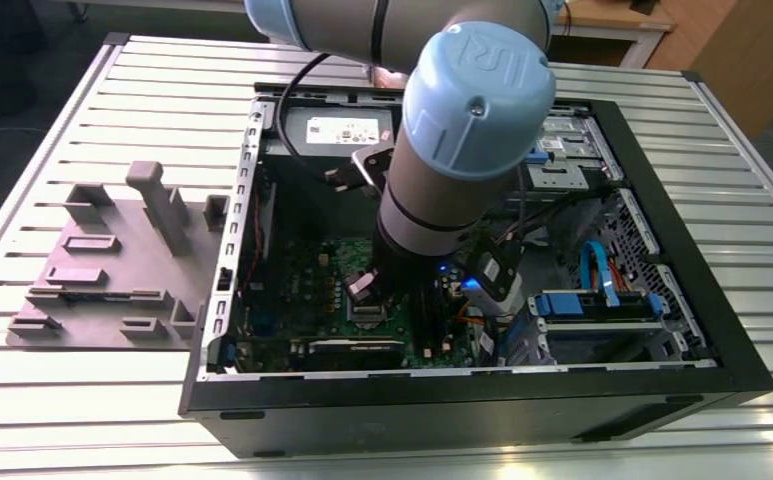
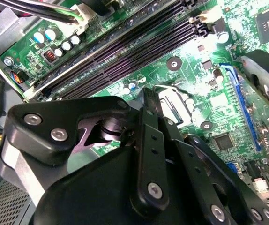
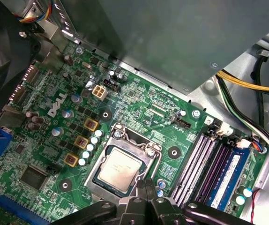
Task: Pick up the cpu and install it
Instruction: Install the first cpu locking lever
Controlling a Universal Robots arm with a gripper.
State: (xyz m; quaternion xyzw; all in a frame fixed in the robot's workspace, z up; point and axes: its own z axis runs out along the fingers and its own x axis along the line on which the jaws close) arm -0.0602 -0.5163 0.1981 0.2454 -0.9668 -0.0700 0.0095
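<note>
Slatted metal table (image 1: 93, 400); arm vertical inside open case (image 1: 706, 330); hand (image 3: 141, 187) fingers together, empty, over seated cpu (image 3: 119, 167).

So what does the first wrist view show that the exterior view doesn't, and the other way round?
First wrist view: the cpu lying flat in its metal-framed socket, with memory slots beside it. Exterior view: the robot arm reaching down into the open computer case, and grey plastic blocks on the slatted table at the exterior view's left. Both: the green motherboard.
</note>
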